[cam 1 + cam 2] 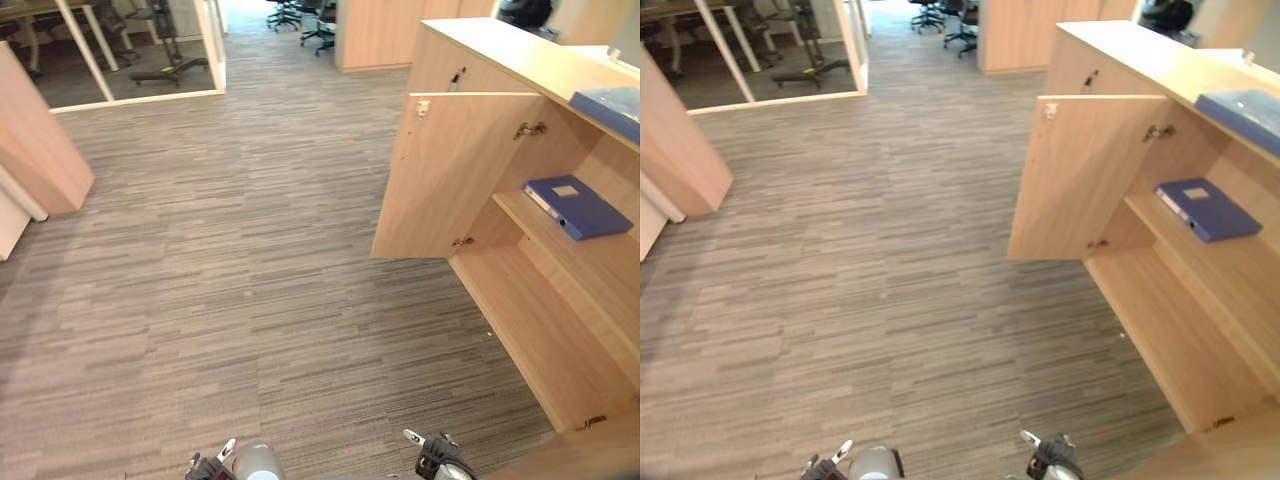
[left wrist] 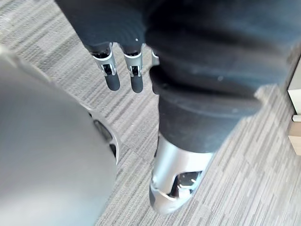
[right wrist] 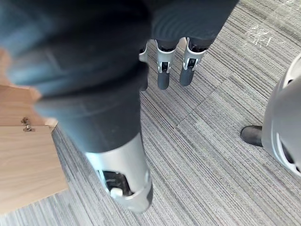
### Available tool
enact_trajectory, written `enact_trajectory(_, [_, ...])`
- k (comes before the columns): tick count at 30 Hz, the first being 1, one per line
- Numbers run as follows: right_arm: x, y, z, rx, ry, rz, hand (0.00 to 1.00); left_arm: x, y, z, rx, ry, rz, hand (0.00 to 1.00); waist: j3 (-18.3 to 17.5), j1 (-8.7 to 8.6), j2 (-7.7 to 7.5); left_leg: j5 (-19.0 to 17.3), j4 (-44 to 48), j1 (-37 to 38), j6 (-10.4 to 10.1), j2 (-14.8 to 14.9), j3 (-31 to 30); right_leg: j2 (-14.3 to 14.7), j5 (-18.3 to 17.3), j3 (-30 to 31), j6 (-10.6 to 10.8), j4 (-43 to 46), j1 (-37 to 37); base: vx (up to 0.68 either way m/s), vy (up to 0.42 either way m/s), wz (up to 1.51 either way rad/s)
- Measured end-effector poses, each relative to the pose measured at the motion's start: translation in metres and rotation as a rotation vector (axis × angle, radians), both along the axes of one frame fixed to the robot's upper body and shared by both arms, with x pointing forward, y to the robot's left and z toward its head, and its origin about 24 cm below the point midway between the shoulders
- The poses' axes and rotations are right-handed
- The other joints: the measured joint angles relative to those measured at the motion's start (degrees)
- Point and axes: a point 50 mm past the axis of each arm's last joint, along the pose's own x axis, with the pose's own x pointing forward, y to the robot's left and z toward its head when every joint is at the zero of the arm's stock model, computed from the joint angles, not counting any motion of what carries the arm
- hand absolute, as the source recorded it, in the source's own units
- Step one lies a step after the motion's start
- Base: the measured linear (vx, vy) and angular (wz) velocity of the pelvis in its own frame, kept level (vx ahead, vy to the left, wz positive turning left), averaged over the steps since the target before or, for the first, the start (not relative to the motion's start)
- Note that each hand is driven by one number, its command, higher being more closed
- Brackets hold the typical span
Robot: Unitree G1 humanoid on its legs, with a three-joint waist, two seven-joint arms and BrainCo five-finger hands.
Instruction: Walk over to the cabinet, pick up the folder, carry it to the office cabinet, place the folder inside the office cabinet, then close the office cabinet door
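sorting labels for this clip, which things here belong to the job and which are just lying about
Job: shelf folder, cabinet, its open door.
Lying about: top folder on the cabinet, chairs, wooden panel at left.

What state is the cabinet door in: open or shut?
Open: the door stands swung out from the cabinet, exposing the inner shelf where a blue folder lies flat.

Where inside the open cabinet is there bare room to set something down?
The bottom board under the shelf is bare from the open door to its near end. The shelf is free nearer the camera than the blue folder, which takes its far part. The cabinet top is bare beyond the second folder on it.
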Motion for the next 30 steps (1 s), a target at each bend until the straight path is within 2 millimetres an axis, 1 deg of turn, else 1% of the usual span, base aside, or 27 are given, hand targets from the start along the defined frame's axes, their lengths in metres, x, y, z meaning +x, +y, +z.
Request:
enact_trajectory(3, [-0.002, 0.001, -0.002, 0.005, 0.017, 0.008, 0.0, -0.004, 0.0, 0.0, 0.007, 0.006, 0.017, 0.0, 0.2, 0.65, -0.23, 1.4, -23.2, 0.0, -1.6, -1.4, -5.6, -1.7, 0.3, 4.5, 2.1, -1.7, 2.7, 0.29, 0.115, -0.76])
enact_trajectory(4, [-0.002, 0.001, -0.002, 0.006, 0.017, 0.01, 0.0, -0.005, 0.0, 0.0, 0.006, 0.007, 0.028, 0.0, 0.2, 0.9, -0.24, 1.8, -26.9, 0.1, -1.7, -1.4, -7.3, -2.3, 0.2, 5.5, 2.8, -1.7, 3.1, 0.35, 0.229, -0.84])
enact_trajectory(6, [-0.003, 0.003, -0.002, 0.008, 0.02, 0.016, 0.0, -0.007, 0.001, -0.001, 0.011, 0.019, 0.046, 0.0, 0.2, 1.37, -0.51, 4.8, -36.6, 0.5, -3.3, -3.0, -14.8, -5.8, -0.4, 9.3, 6.6, -1.3, 4.1, 0.4, 0.382, -0.83])
enact_trajectory(7, [-0.003, 0.003, -0.002, 0.008, 0.021, 0.015, 0.0, -0.008, 0.0, -0.001, 0.011, 0.024, 0.046, 0.0, 0.2, 1.56, -0.42, 5.8, -37.8, 0.6, -3.7, -3.4, -16.1, -6.6, -0.6, 10.2, 7.7, -1.2, 4.4, 0.38, 0.461, -0.83])
enact_trajectory(8, [-0.005, 0.003, -0.002, 0.006, 0.024, 0.013, 0.0, -0.013, 0.0, -0.002, 0.012, 0.041, 0.045, 0.0, -0.1, 1.87, -0.27, 8.1, -38.5, 1.3, -4.8, -4.1, -18.1, -8.0, -0.9, 12.1, 10.0, -1.4, 5.5, 0.42, 0.565, -0.8])
enact_trajectory(9, [-0.01, 0.003, -0.004, 0.008, 0.034, 0.01, 0.0, -0.02, 0.0, -0.004, 0.01, 0.063, 0.059, 0.0, -1.2, 1.97, -0.32, 15.1, -36.9, 1.3, -6.6, -5.4, -19.1, -9.7, -0.9, 13.5, 12.5, -2.2, 6.6, 0.39, 0.519, -0.79])
enact_trajectory(10, [-0.013, 0.006, -0.005, 0.017, 0.043, 0.008, 0.0, -0.022, 0.004, -0.003, 0.019, 0.062, 0.077, 0.0, -1.6, 2.17, -1.33, 14.8, -34.9, 0.9, -7.9, -6.4, -18.2, -11.4, -0.8, 14.4, 13.3, -2.3, 6.6, 0.45, 0.613, -0.67])
enact_trajectory(11, [-0.018, 0.018, -0.008, 0.052, 0.06, 0.008, 0.0, -0.023, 0.015, -0.001, 0.053, 0.065, 0.084, 0.0, -2.5, 2.68, -4.44, 12.0, -32.3, 0.7, -5.6, -9.4, -14.9, -15.8, 1.1, 15.8, 14.5, -1.5, 5.5, 0.48, 0.682, -0.74])
enact_trajectory(12, [-0.019, 0.018, -0.008, 0.06, 0.065, 0.007, 0.0, -0.023, 0.017, -0.001, 0.058, 0.068, 0.086, 0.0, -3.4, 2.95, -5.39, 9.4, -30.5, 1.2, -3.5, -11.2, -12.1, -19.0, 4.4, 17.4, 14.3, 0.4, 3.6, 0.46, 0.652, -0.75])
enact_trajectory(13, [-0.019, 0.018, -0.008, 0.06, 0.065, 0.004, 0.0, -0.025, 0.017, -0.001, 0.059, 0.074, 0.086, 0.0, -3.7, 2.87, -5.27, 8.4, -30.2, 1.7, -2.5, -12.2, -10.8, -20.4, 6.1, 17.9, 14.0, 1.5, 2.7, 0.44, 0.657, -0.84])
enact_trajectory(14, [-0.019, 0.017, -0.008, 0.059, 0.068, 0.0, 0.0, -0.026, 0.015, -0.002, 0.06, 0.082, 0.068, 0.0, -4.2, 2.73, -5.06, 6.9, -30.7, 3.5, -0.7, -14.3, -8.1, -23.8, 8.8, 18.9, 11.9, 5.6, 0.1, 0.34, 0.534, -0.77])
enact_trajectory(15, [-0.019, 0.015, -0.008, 0.062, 0.067, -0.002, 0.0, -0.025, 0.015, -0.002, 0.065, 0.086, 0.039, 0.0, -4.2, 2.49, -4.9, 6.2, -32.6, 6.2, 0.9, -16.4, -5.6, -27.6, 11.5, 18.7, 8.3, 11.2, -2.9, 0.31, 0.518, -0.77])
enact_trajectory(16, [-0.017, 0.014, -0.008, 0.059, 0.066, 0.001, 0.0, -0.024, 0.014, -0.002, 0.067, 0.091, 0.018, 0.0, -4.1, 2.22, -4.68, 5.9, -33.6, 7.6, 1.6, -17.2, -4.3, -29.3, 12.8, 18.1, 5.7, 14.1, -4.4, 0.24, 0.458, -0.68])
enact_trajectory(17, [-0.014, 0.01, -0.007, 0.051, 0.056, 0.007, 0.0, -0.024, 0.015, -0.002, 0.074, 0.1, -0.019, 0.0, -4.0, 1.44, -3.98, 5.4, -35.5, 10.4, 2.8, -18.3, -2.3, -32.9, 13.1, 14.1, 0.0, 22.3, -6.9, 0.17, 0.392, -0.6])
enact_trajectory(18, [-0.011, 0.007, -0.006, 0.039, 0.044, 0.01, 0.0, -0.025, 0.016, -0.002, 0.086, 0.118, -0.066, 0.0, -3.9, 0.71, -3.84, 5.5, -38.4, 14.0, 3.5, -19.1, -1.1, -35.3, 11.8, 8.8, -2.3, 30.4, -8.3, 0.15, 0.359, -0.56])
enact_trajectory(19, [-0.011, 0.006, -0.005, 0.036, 0.044, 0.011, 0.0, -0.025, 0.018, -0.003, 0.093, 0.128, -0.088, 0.0, -3.9, 0.45, -3.81, 5.6, -39.9, 16.0, 3.7, -19.4, -0.4, -35.9, 11.4, 5.7, -2.8, 33.2, -8.4, 0.12, 0.301, -0.63])
enact_trajectory(20, [-0.011, 0.005, -0.005, 0.033, 0.045, 0.013, 0.0, -0.028, 0.02, -0.003, 0.103, 0.146, -0.117, 0.0, -3.9, -0.12, -3.84, 5.6, -42.5, 19.0, 3.8, -19.5, 1.2, -35.5, 9.9, 1.0, -1.5, 36.6, -8.9, 0.1, 0.228, -0.7])
enact_trajectory(21, [-0.01, 0.004, -0.005, 0.026, 0.042, 0.028, 0.0, -0.028, 0.02, -0.003, 0.107, 0.152, -0.134, 0.0, -3.9, -0.32, -3.78, 5.5, -43.7, 20.1, 3.9, -19.4, 2.9, -33.8, 7.0, 0.0, 1.4, 37.8, -10.7, 0.12, 0.208, -1.13])
enact_trajectory(22, [-0.006, 0.003, -0.005, 0.016, 0.042, 0.047, 0.0, -0.024, 0.021, -0.002, 0.113, 0.148, -0.15, 0.0, -3.6, -0.56, -3.54, 5.5, -44.8, 20.6, 3.9, -18.7, 5.9, -29.2, 2.9, -0.9, 3.6, 37.4, -15.2, 0.12, 0.12, -1.06])
enact_trajectory(23, [-0.005, 0.001, -0.004, 0.009, 0.045, 0.056, 0.0, -0.019, 0.022, -0.001, 0.114, 0.136, -0.152, 0.0, -3.0, -0.65, -3.37, 5.5, -45.1, 20.9, 3.9, -18.3, 6.9, -27.5, 1.7, -2.2, 3.8, 36.9, -16.3, 0.13, 0.066, -1.08])
enact_trajectory(24, [-0.001, -0.003, -0.003, 0.001, 0.046, 0.061, 0.0, -0.014, 0.021, -0.001, 0.112, 0.125, -0.153, 0.0, -1.4, -0.73, -2.99, 5.5, -45.1, 22.0, 3.9, -17.7, 8.1, -24.8, 0.6, -4.9, 3.3, 35.2, -16.7, 0.14, -0.036, -0.96])
enact_trajectory(25, [-0.001, -0.005, -0.004, 0.0, 0.056, 0.06, 0.0, -0.007, 0.021, 0.0, 0.111, 0.106, -0.154, 0.0, -0.3, -0.92, -2.66, 5.4, -45.2, 23.6, 4.0, -16.8, 9.5, -20.8, 0.5, -9.8, 3.2, 31.1, -16.9, 0.11, -0.05, -0.81])
enact_trajectory(26, [-0.002, -0.005, -0.004, 0.001, 0.059, 0.06, 0.0, -0.006, 0.021, 0.0, 0.112, 0.104, -0.154, 0.0, -0.2, -0.99, -2.75, 5.4, -45.2, 23.8, 3.9, -16.8, 9.8, -20.1, 0.5, -10.9, 3.1, 30.1, -16.9, 0.09, -0.115, -0.69])
enact_trajectory(27, [-0.005, -0.004, -0.005, 0.005, 0.069, 0.058, 0.0, -0.002, 0.021, 0.001, 0.112, 0.095, -0.156, 0.0, 0.0, -1.49, -3.18, 5.0, -46.0, 25.0, 3.4, -17.4, 10.4, -18.3, 2.3, -15.0, 0.1, 24.5, -16.9, 0.09, -0.113, -0.48])
enact_trajectory(28, [-0.009, -0.008, -0.006, 0.0, 0.078, 0.048, 0.0, 0.0, 0.017, 0.0, 0.1, 0.088, -0.156, 0.0, 0.0, -1.84, -3.51, 4.4, -47.6, 26.4, 2.6, -18.4, 10.7, -17.1, -0.1, -17.1, -5.1, 21.1, -15.8, 0.14, -0.14, -0.57])
enact_trajectory(29, [-0.009, -0.009, -0.005, -0.003, 0.079, 0.049, 0.0, 0.001, 0.013, 0.0, 0.089, 0.083, -0.151, 0.0, 0.1, -1.86, -3.62, 4.2, -48.0, 26.2, 2.4, -18.6, 10.6, -16.3, -1.2, -16.9, -4.9, 19.7, -15.8, 0.16, -0.148, -0.6])
enact_trajectory(30, [-0.004, -0.011, -0.004, -0.006, 0.069, 0.045, 0.0, 0.009, 0.006, -0.001, 0.069, 0.066, -0.155, 0.0, 1.0, -2.11, -2.53, 3.8, -48.1, 25.9, 2.1, -18.3, 10.7, -14.8, -1.5, -16.3, -4.8, 18.2, -16.0, 0.11, -0.116, -0.43])
